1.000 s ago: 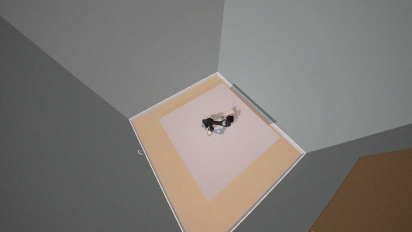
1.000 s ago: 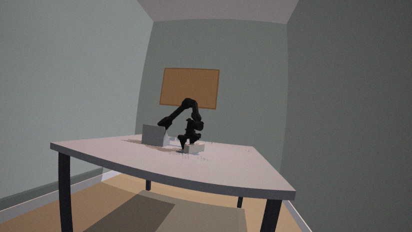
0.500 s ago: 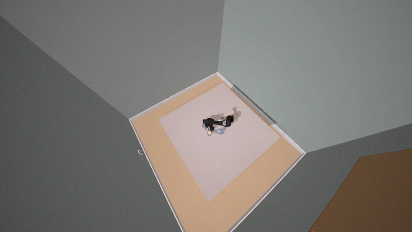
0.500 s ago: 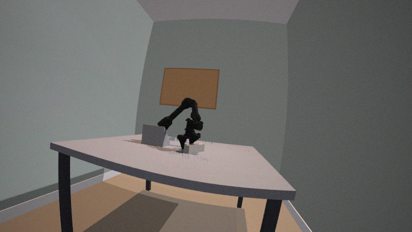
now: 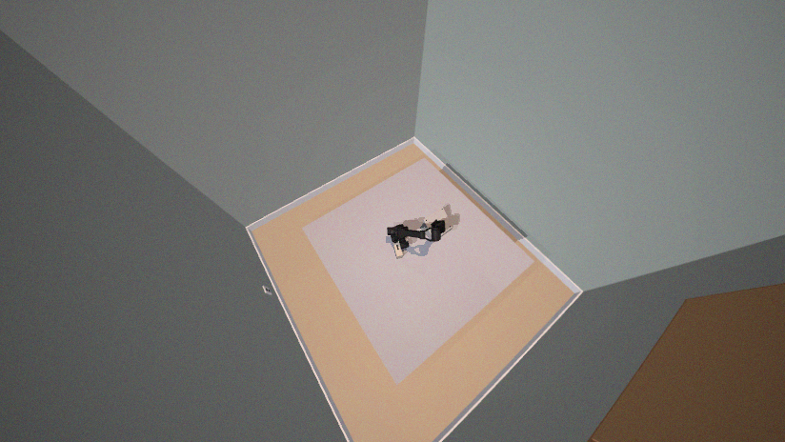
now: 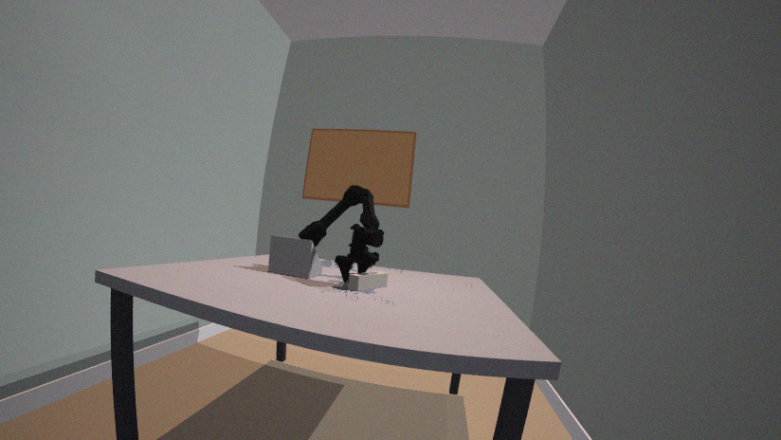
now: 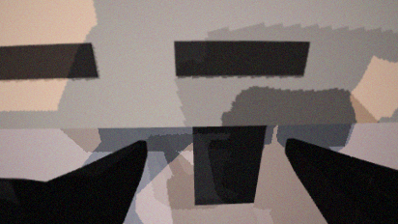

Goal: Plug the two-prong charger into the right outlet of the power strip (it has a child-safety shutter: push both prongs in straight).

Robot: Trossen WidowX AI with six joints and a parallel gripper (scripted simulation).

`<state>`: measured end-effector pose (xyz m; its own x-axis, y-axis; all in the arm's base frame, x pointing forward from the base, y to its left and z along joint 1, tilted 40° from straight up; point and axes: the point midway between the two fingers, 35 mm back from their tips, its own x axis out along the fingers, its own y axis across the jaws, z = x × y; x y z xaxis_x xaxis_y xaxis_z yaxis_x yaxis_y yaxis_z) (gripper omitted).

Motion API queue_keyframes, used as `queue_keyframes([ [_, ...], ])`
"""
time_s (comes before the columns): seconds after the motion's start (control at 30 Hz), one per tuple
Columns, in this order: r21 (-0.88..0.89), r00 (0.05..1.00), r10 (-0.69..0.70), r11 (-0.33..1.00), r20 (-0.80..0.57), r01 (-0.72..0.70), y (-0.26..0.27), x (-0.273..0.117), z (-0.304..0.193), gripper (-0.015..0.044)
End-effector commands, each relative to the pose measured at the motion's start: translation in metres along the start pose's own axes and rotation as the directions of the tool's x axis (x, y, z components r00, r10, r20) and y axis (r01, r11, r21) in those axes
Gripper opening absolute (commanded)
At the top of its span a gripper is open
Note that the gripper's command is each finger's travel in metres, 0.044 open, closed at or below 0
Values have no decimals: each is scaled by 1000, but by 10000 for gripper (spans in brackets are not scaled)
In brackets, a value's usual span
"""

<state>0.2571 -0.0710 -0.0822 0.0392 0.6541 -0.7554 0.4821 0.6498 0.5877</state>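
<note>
Above the bench (image 5: 384,318) (image 6: 447,322), the black arm (image 5: 412,232) (image 6: 334,213) arches over and points its tool (image 5: 403,244) (image 6: 354,276) (image 7: 216,146) down beside the pale power strip (image 5: 398,251) (image 6: 369,281) (image 7: 135,97); the tool is open, its fingers well apart and gripping nothing. Two dark slots show in the strip's face in the wrist view, partly under shadow; a dark block (image 7: 229,166), apparently the charger, appears in the gap between the fingers, right at the strip's near edge and held by neither finger; its prongs cannot be made out, nor can I tell whether it touches the strip. A grey box (image 6: 291,256) stands near the arm's base in the exterior view.
</note>
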Motion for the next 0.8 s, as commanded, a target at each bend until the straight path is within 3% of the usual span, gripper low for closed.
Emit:
queue_keyframes([
  [0.0, -4, 1000, 0, 1000, 2, 0, 0, 0, -2, 440],
  [0.77, -4, 1000, -1, 1000, 1, 1, 0, 1, -23, 440],
])
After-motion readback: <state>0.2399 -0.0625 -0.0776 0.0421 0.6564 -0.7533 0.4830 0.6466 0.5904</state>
